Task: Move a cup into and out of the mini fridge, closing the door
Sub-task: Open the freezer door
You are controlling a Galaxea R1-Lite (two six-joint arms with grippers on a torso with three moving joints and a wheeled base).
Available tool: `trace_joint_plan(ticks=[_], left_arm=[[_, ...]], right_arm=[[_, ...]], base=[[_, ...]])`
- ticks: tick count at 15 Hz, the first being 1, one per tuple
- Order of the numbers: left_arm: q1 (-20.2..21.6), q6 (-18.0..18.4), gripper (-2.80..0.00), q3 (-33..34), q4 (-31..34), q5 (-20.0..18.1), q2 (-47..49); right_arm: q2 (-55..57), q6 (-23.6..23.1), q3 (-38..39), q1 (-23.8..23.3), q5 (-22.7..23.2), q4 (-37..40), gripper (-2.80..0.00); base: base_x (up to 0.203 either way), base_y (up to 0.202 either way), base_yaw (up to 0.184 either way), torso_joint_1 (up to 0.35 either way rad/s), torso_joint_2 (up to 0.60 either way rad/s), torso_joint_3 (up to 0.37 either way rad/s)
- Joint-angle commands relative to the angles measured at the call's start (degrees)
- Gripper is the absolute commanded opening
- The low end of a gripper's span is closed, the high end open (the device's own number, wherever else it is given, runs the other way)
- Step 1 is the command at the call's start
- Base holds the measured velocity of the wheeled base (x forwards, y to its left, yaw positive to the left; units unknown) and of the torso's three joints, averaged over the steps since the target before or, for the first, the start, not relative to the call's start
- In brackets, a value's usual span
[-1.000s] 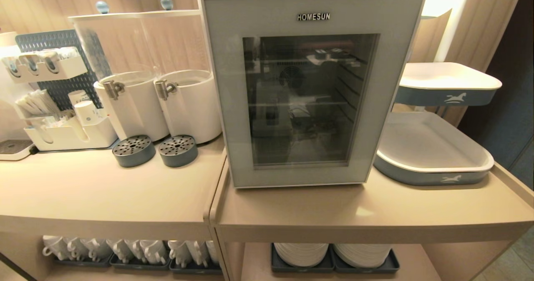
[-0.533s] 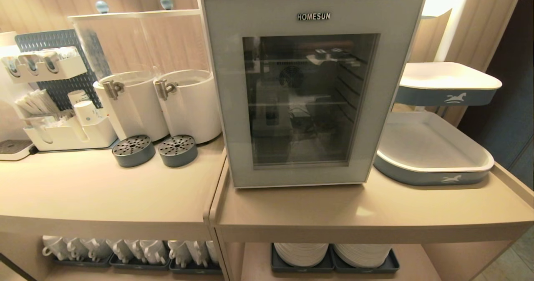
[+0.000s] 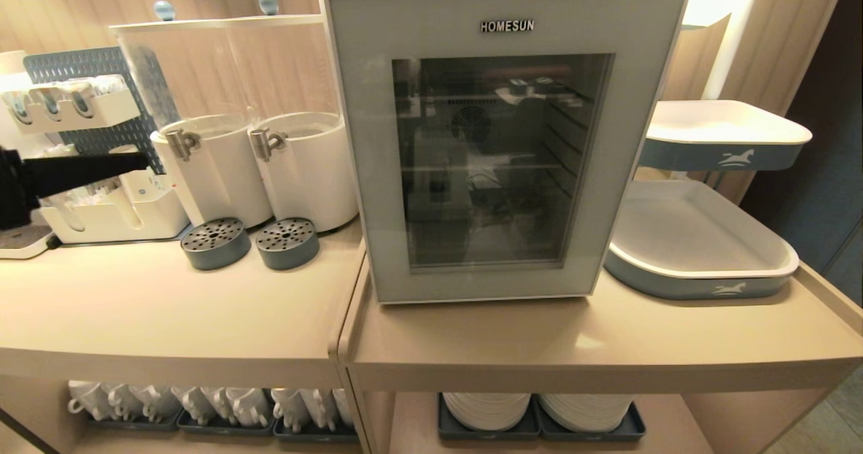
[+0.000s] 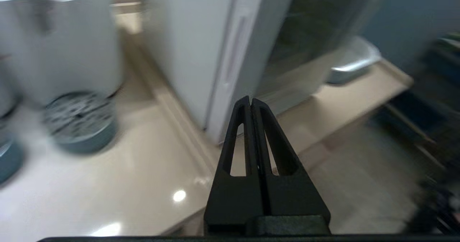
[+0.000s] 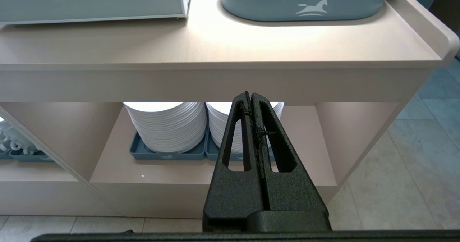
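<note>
Reaching in from the counter's 9 o'clock side, the left gripper (image 3: pixel 138 161) is clenched and empty, pointing toward 3 o'clock at the fridge (image 3: pixel 502 144). The fridge stands at centre with its door (image 3: pixel 377 171) shut and its long axis upright. The right gripper (image 5: pixel 251 96), clenched, is parked below the counter edge, so the left is nearer. One second earlier, no arm showed in the head view.

The left gripper (image 3: pixel 138 161) reaches in level from the head view's left edge, its fingers pressed together and empty; the right gripper (image 5: pixel 250 95) hangs low, out of the head view, likewise closed on nothing.
</note>
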Motion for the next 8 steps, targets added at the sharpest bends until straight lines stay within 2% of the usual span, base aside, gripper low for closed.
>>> trace_joint_plan(ticks=[1, 2, 3, 5, 8], left_arm=[[3.3, 0.0, -2.8, -0.8, -6.6, -20.3, 11.8], [3.7, 0.0, -2.8, -1.4, -10.0, -23.9, 15.1], [3.0, -0.1, 0.0, -2.4, -13.0, -25.4, 18.4], [-2.0, -0.2, 0.0, -6.0, -17.5, -24.4, 23.9], [-9.7, -0.8, 0.0, -12.3, -20.3, -18.9, 29.9]], right_arm=[[0.1, 0.0, 0.1, 0.0, 0.0, 0.0, -2.8], [0.0, 0.0, 0.0, 0.0, 0.0, 0.0, -2.8], [0.0, 0.0, 0.1, 0.0, 0.0, 0.0, -2.8], [0.1, -0.2, 0.1, 0.0, 0.0, 0.0, -2.8], [0.0, -0.2, 0.1, 0.0, 0.0, 0.0, -2.8]], base=[[0.0, 0.0, 0.0, 0.0, 0.0, 0.0], [0.0, 0.0, 0.0, 0.0, 0.0, 0.0], [0.0, 0.0, 0.0, 0.0, 0.0, 0.0], [0.0, 0.0, 0.0, 0.0, 0.0, 0.0], [0.0, 0.0, 0.0, 0.0, 0.0, 0.0]])
